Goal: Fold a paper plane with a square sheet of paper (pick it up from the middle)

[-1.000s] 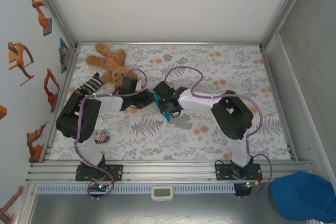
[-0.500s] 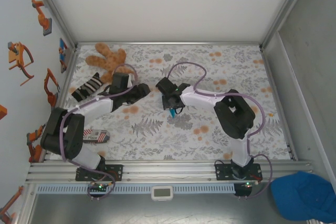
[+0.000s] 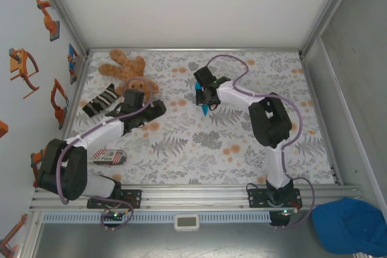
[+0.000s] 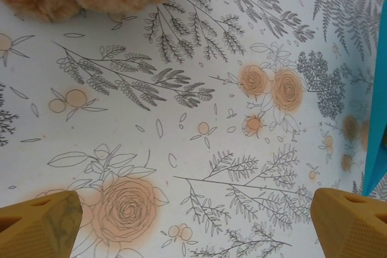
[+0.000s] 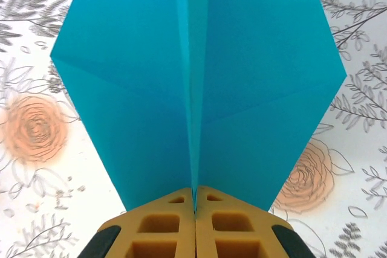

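Paper plane [image 5: 199,89] pinched in the right tool [image 5: 195,200], upper centre of the top view.
In the right wrist view the plane's centre crease runs straight up the frame from that tool, whose fingers are pressed together on the fold. In the top view a cyan end points down-frame below the tool, probably clear of the tabletop [image 3: 181,149]. The left tool [image 4: 196,225], spread wide and empty, lies to the left, well apart.
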